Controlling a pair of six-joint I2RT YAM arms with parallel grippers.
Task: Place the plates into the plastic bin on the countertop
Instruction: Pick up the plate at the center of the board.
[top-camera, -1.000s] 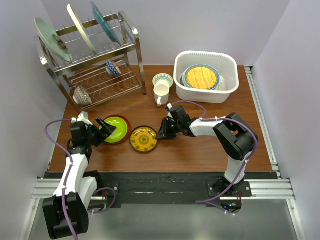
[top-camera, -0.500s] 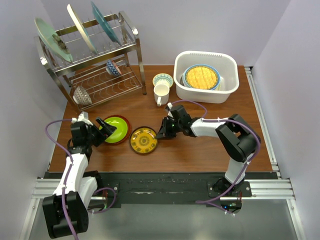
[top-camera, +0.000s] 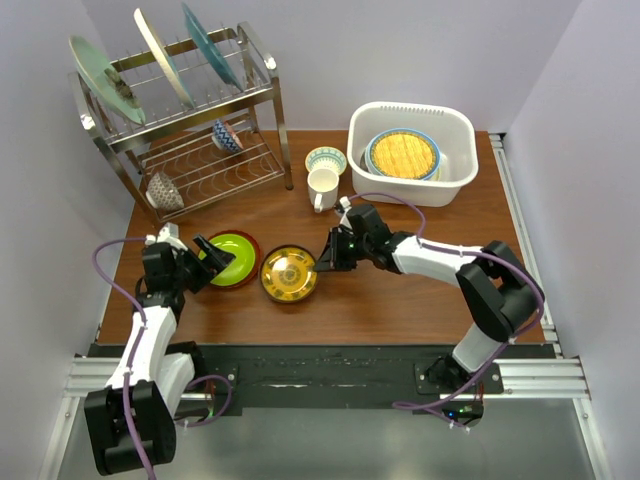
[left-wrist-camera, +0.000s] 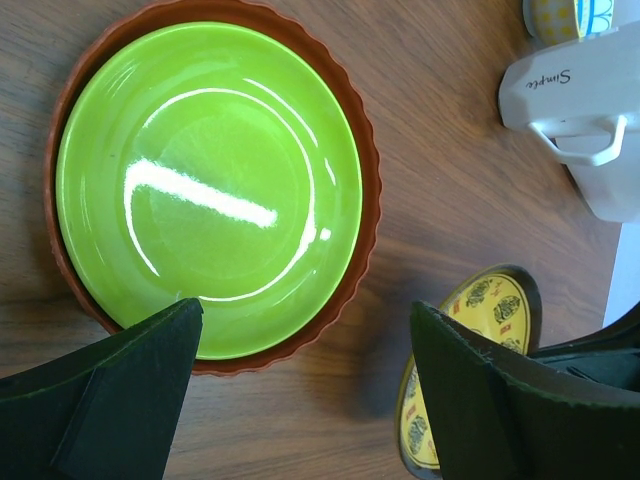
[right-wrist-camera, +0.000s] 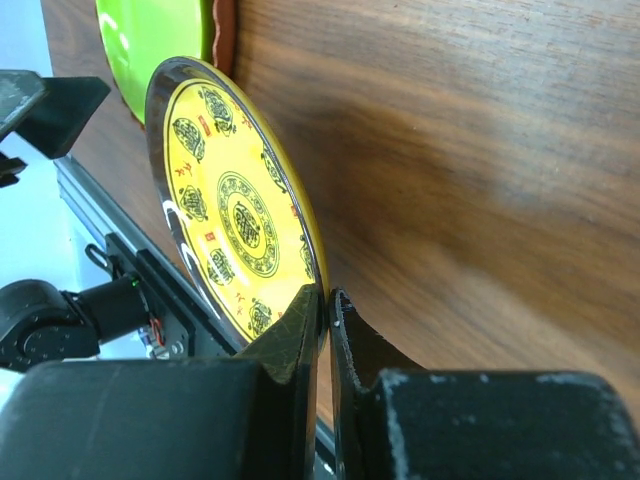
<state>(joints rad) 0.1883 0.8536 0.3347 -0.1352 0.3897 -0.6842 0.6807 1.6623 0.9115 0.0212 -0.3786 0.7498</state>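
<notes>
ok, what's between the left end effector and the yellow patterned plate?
The lime green plate, stacked on the red-orange plate, then bare countertop. Top external shows the order; left wrist shows the gap.

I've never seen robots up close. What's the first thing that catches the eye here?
Mid-countertop, the yellow patterned plate is held nearly level, its rim pinched in the right claw. Just left of it, a glossy lime green plate sits in a red-orange plate, with the left claw open at their edge. At the back right, the white plastic bin holds a stack topped by a yellow woven plate.
</notes>
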